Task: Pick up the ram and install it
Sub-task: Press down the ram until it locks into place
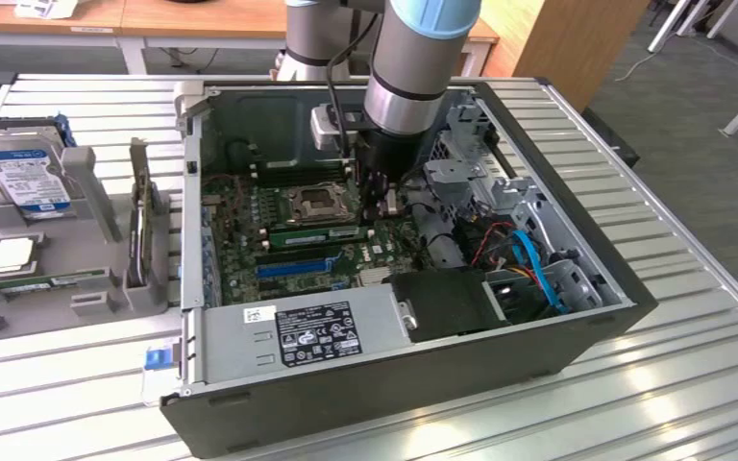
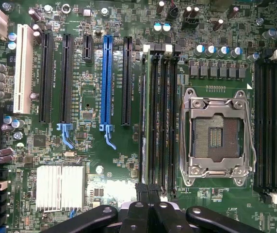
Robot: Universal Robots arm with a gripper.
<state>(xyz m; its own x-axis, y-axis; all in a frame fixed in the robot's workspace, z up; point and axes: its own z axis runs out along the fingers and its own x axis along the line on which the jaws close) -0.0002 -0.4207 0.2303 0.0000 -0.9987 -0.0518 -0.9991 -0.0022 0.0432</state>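
Now: jaws pressed together, my gripper [image 2: 149,206] poised over the ram [image 1: 318,233], which stands on edge in a slot beside the CPU socket [image 1: 314,203]. Best pushed straight down, evenly, clear of the socket pins. Parts tray [image 1: 100,305] at exterior view's left, computer case [image 1: 382,403] centre, slatted metal table [image 1: 690,336]; wooden desks [image 1: 189,14] behind.

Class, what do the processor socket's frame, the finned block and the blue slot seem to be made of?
Socket frame: bare metal, probably steel; silvery, bright glints. Finned block: likely aluminium; pale, shiny ribs. Blue slot: moulded plastic, apparently; even, dull colour.
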